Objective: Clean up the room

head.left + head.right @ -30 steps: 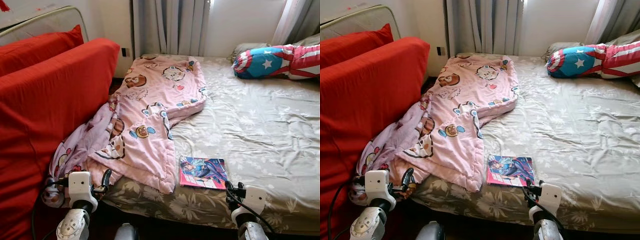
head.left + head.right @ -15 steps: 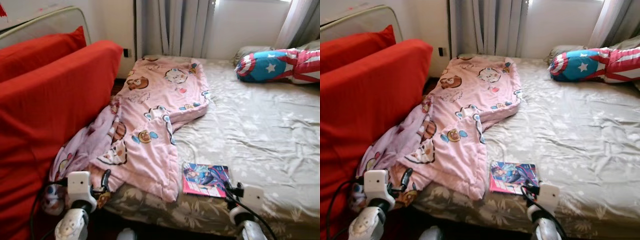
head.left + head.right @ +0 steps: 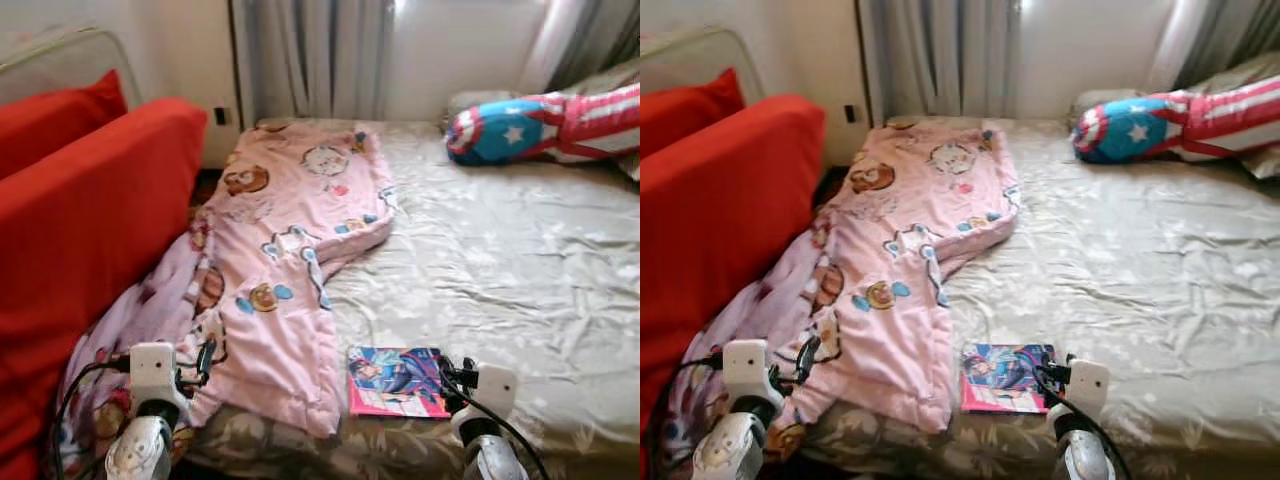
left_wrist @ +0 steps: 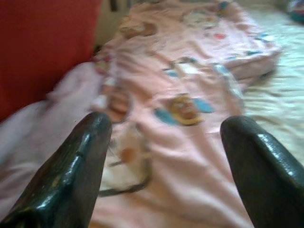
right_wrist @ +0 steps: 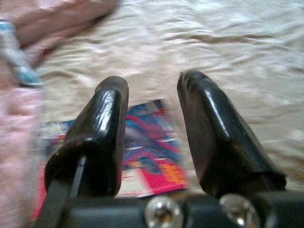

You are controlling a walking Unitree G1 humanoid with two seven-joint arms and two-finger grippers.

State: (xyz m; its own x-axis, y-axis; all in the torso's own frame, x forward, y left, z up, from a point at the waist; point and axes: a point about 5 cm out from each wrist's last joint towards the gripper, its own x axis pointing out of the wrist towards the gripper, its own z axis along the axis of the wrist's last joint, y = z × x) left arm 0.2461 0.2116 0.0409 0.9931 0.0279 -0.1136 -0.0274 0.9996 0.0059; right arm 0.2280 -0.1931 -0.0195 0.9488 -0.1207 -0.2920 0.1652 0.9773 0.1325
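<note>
1. Your right pincer (image 5: 152, 128) hovers just above the comic book (image 3: 397, 381), fingers slightly parted, gripping nothing.
2. Your left pincer (image 4: 166, 156) gapes wide, empty, over the pink blanket (image 3: 290, 260).
3. Both lie on the bed (image 3: 520, 260).

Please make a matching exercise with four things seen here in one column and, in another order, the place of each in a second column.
1. pink blanket
2. comic book
3. star pillow
4. red cushion

a. far right corner of the bed
b. standing along the bed's left side
c. flat near the front edge, before the right gripper
d. spread over the bed's left part

Pairs: 1-d, 2-c, 3-a, 4-b
</note>
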